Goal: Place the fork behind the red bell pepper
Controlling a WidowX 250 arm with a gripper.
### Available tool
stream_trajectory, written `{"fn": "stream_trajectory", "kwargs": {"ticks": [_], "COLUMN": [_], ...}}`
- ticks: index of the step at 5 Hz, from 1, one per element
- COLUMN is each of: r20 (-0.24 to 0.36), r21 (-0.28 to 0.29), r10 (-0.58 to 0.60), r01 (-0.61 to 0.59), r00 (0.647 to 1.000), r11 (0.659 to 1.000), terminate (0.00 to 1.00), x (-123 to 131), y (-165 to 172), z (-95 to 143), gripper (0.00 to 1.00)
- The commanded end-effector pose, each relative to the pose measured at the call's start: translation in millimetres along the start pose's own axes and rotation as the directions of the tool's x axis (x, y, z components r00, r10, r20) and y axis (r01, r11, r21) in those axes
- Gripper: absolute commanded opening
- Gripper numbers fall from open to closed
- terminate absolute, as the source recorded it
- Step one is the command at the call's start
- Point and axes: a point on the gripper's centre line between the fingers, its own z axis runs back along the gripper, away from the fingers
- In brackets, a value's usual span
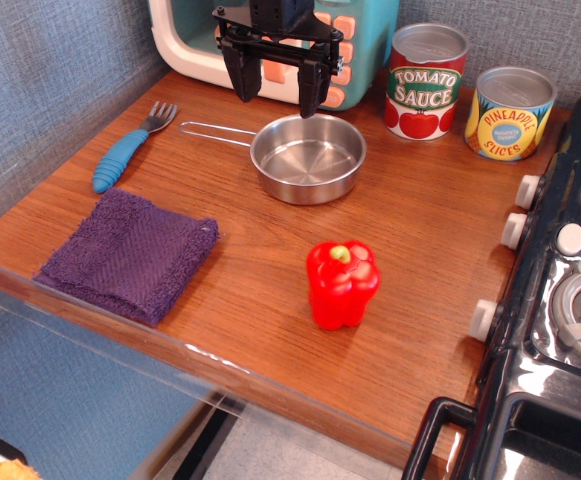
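The fork (127,149), with a blue ribbed handle and grey tines, lies on the wooden counter at the far left, tines pointing away. The red bell pepper (342,283) stands upright near the middle front of the counter, its yellow-green stem on top. My gripper (277,92) is open and empty, hanging above the back of the counter just behind the steel pan, well to the right of the fork and far behind the pepper.
A steel pan (308,157) with a wire handle sits between fork and pepper. A purple cloth (131,254) lies front left. A tomato sauce can (425,82) and pineapple can (508,113) stand at the back right. A toy stove (560,300) borders the right edge.
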Motion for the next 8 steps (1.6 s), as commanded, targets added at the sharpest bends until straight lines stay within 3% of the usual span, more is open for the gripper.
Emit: {"fn": "stream_trajectory", "kwargs": {"ticks": [1,2,3,4,6,8], "r20": [0.000,0.028,0.057,0.087,0.057,-0.018], "r21": [0.000,-0.043,-0.035,0.056,0.145,0.145], "r10": [0.000,-0.059,-0.016,0.022,0.122,0.224], "r01": [0.000,0.060,0.018,-0.027,-0.130,-0.220], "r00": [1.000,0.998,0.998,0.996,0.991,0.974], "r11": [1.000,0.997,0.999,0.998,0.981,0.965], "terminate": [0.00,0.00,0.00,0.00,0.00,0.00], "x": [0.0,-4.0,-19.3,-40.8,-58.4,-64.1], "y": [0.0,13.5,43.5,80.7,135.0,162.3], "z": [0.0,4.5,12.6,23.3,-0.8,-38.9], "gripper": [1.00,1.00,1.00,1.00,1.00,1.00]}}
